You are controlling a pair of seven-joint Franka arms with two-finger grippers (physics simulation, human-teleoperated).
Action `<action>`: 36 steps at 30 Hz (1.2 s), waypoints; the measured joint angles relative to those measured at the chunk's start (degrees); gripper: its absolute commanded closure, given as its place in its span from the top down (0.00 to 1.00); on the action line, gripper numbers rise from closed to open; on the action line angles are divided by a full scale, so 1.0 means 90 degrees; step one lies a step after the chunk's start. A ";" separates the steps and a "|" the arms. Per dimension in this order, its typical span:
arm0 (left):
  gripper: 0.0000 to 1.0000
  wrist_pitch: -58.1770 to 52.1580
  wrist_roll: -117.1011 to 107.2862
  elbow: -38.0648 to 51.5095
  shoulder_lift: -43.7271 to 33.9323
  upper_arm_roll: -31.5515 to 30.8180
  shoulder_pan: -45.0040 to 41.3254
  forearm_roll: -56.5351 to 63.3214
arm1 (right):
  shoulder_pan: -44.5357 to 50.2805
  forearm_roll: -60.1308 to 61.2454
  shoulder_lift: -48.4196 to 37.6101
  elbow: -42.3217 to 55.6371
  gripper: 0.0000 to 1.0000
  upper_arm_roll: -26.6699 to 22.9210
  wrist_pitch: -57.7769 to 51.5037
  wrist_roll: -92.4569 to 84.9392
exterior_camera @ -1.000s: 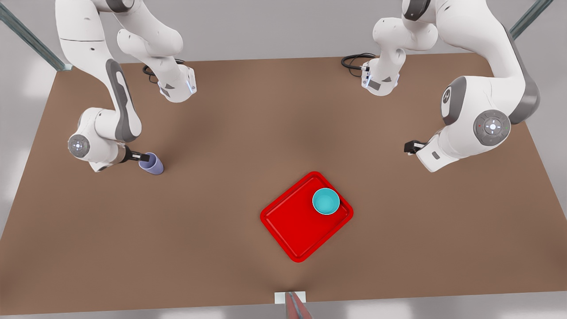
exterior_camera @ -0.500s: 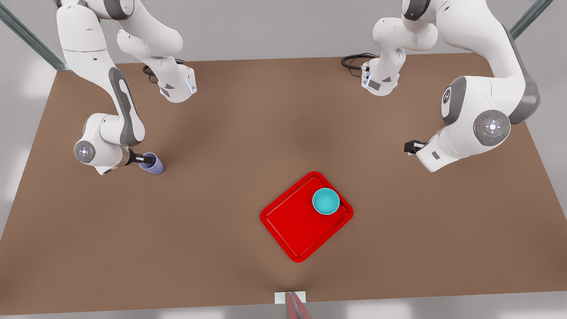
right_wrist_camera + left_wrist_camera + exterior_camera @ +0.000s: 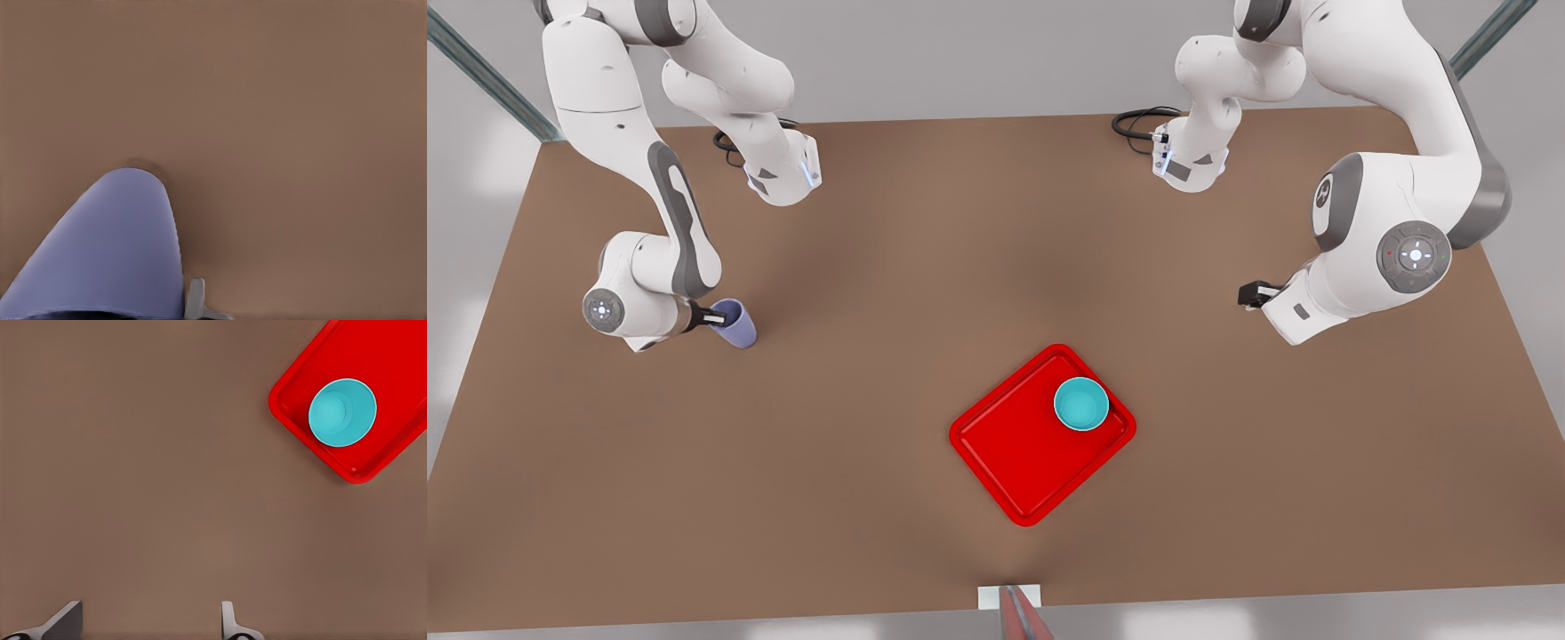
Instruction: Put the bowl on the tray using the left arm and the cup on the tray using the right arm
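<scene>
Front view has the right gripper (image 3: 713, 313) at the lavender cup (image 3: 735, 324), way over on the front view's left of the table (image 3: 889, 267), well apart from the red tray (image 3: 1014, 462). Fingers straddle the rim, but I can't tell if they've actually clamped. The cup looks light, stiff and slick, so I'd pinch its wall near the rim. The teal bowl (image 3: 1081, 404) already sits at one short end of the tray. The left gripper (image 3: 1254, 294) waits, fingers spread. Versus a second ago, the right wrist has crept closer over the cup, which looks more upright.
</scene>
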 measured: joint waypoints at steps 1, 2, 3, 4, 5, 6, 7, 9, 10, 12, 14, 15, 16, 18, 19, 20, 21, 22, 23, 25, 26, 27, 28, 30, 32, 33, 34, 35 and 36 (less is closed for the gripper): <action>1.00 0.0000 0.0000 -0.0001 0.0000 0.0000 -0.0003 0.0002 | 0.0003 0.0013 0.0000 0.0011 0.21 0.0008 -0.0008 -0.0010; 1.00 0.0000 0.0009 -0.0002 0.0000 0.0000 -0.0002 0.0003 | 0.0014 0.0027 -0.0008 0.0012 0.21 0.0010 -0.0007 -0.0023; 1.00 0.0000 0.0010 -0.0011 0.0000 0.0000 -0.0002 0.0005 | 0.0012 0.0035 -0.0007 0.0039 0.21 0.0010 -0.0021 -0.0028; 1.00 0.0000 0.0015 -0.0012 0.0000 0.0000 -0.0001 0.0005 | 0.0010 0.0048 -0.0010 0.0050 0.21 0.0009 -0.0024 -0.0034; 1.00 0.0000 0.0019 -0.0012 0.0005 0.0005 0.0007 0.0005 | 0.0010 0.0058 -0.0010 0.0051 0.21 0.0009 -0.0024 -0.0040; 1.00 0.0009 0.0020 -0.0012 0.0010 0.0036 0.0009 0.0004 | 0.0010 0.0067 -0.0010 0.0051 0.21 0.0009 -0.0014 -0.0045; 1.00 0.0010 0.0029 -0.0012 0.0010 0.0039 0.0010 0.0004 | 0.0010 0.0074 -0.0001 0.0051 0.21 0.0009 -0.0012 -0.0048; 1.00 0.0010 0.0029 -0.0012 0.0010 0.0039 0.0018 0.0003 | 0.0010 0.0072 -0.0010 0.0070 0.21 0.0009 -0.0013 -0.0048; 1.00 0.0010 0.0029 -0.0012 0.0010 0.0039 0.0007 0.0004 | 0.0010 0.0073 -0.0019 0.0082 0.21 0.0009 -0.0021 -0.0045; 1.00 0.0010 0.0024 -0.0012 0.0010 0.0039 0.0019 0.0003 | 0.0017 0.0068 -0.0053 0.0331 0.21 0.0017 -0.0321 -0.0045; 1.00 0.0000 0.0020 -0.0012 0.0000 0.0039 0.0016 0.0003 | 0.0067 0.0059 -0.0049 0.0837 0.21 0.0027 -0.0825 -0.0026; 1.00 0.0000 0.0020 -0.0006 0.0000 0.0039 0.0018 0.0004 | 0.0061 0.0055 -0.0041 0.1163 0.21 0.0036 -0.1124 -0.0023; 1.00 0.0000 0.0010 -0.0003 -0.0010 0.0039 0.0017 0.0005 | 0.0064 0.0053 -0.0020 0.1531 0.21 0.0062 -0.1379 -0.0022; 1.00 -0.0010 0.0010 -0.0002 -0.0010 0.0039 0.0017 0.0007 | 0.0081 0.0048 0.0230 0.2426 0.21 0.0231 -0.1845 0.0071; 1.00 -0.0010 0.0019 -0.0002 -0.0010 0.0039 0.0017 0.0007 | 0.0114 0.0064 0.0552 0.3038 0.21 0.0347 -0.2121 0.0093; 1.00 -0.0010 0.0028 -0.0002 -0.0010 0.0039 0.0017 0.0007 | 0.0110 0.0073 0.0953 0.3684 0.21 0.0548 -0.2306 0.0126; 1.00 -0.0010 0.0029 -0.0003 -0.0010 0.0039 0.0017 0.0008 | 0.0283 0.0079 0.1243 0.4169 0.21 0.0608 -0.2331 0.0210; 1.00 -0.0010 0.0029 -0.0011 -0.0010 0.0039 0.0017 0.0008 | 0.0408 0.0098 0.1552 0.4657 0.21 0.0655 -0.2453 0.0250; 1.00 -0.0010 0.0029 -0.0011 -0.0010 0.0040 0.0019 0.0008 | 0.0448 0.0112 0.1762 0.4917 0.21 0.0787 -0.2462 0.0304; 1.00 -0.0010 0.0035 -0.0011 -0.0010 0.0061 0.0011 0.0008 | 0.0447 0.0612 0.2419 0.5787 0.21 0.1137 -0.2758 0.0764; 1.00 -0.0004 0.0039 -0.0012 0.0000 0.0087 0.0025 0.0009 | 0.0465 0.0620 0.2572 0.6022 0.21 0.1374 -0.2772 0.1088; 1.00 -0.0001 0.0039 -0.0012 0.0000 0.0088 0.0017 0.0009 | 0.0467 0.0620 0.2681 0.6189 0.21 0.1615 -0.2763 0.1218; 1.00 -0.0007 0.0048 -0.0012 0.0000 0.0097 0.0016 0.0009 | 0.0460 0.0635 0.2799 0.6367 0.21 0.1797 -0.2757 0.1413; 1.00 -0.0001 0.0049 -0.0012 0.0010 0.0098 0.0016 0.0009 | 0.0811 0.0589 0.3015 0.6719 0.21 0.2215 -0.2683 0.2004; 1.00 0.0000 0.0049 -0.0012 0.0010 0.0098 0.0017 0.0009 | 0.1132 0.0602 0.3246 0.7070 0.21 0.2223 -0.2673 0.2263; 1.00 -0.0001 0.0041 -0.0013 0.0001 0.0098 0.0017 0.0009 | 0.1267 0.0611 0.3278 0.7119 0.21 0.2225 -0.2625 0.2274; 1.00 -0.0009 0.0025 -0.0012 0.0000 0.0098 0.0017 0.0009 | 0.1414 0.0621 0.3300 0.7121 0.21 0.2226 -0.2488 0.2274; 1.00 -0.0010 0.0020 -0.0012 -0.0008 0.0098 0.0017 0.0008 | 0.1434 0.0621 0.3388 0.7189 0.21 0.2233 -0.2381 0.2274; 1.00 -0.0010 0.0020 -0.0012 -0.0010 0.0098 0.0017 0.0008 | 0.1516 0.0622 0.3478 0.7259 0.21 0.2288 -0.2331 0.2274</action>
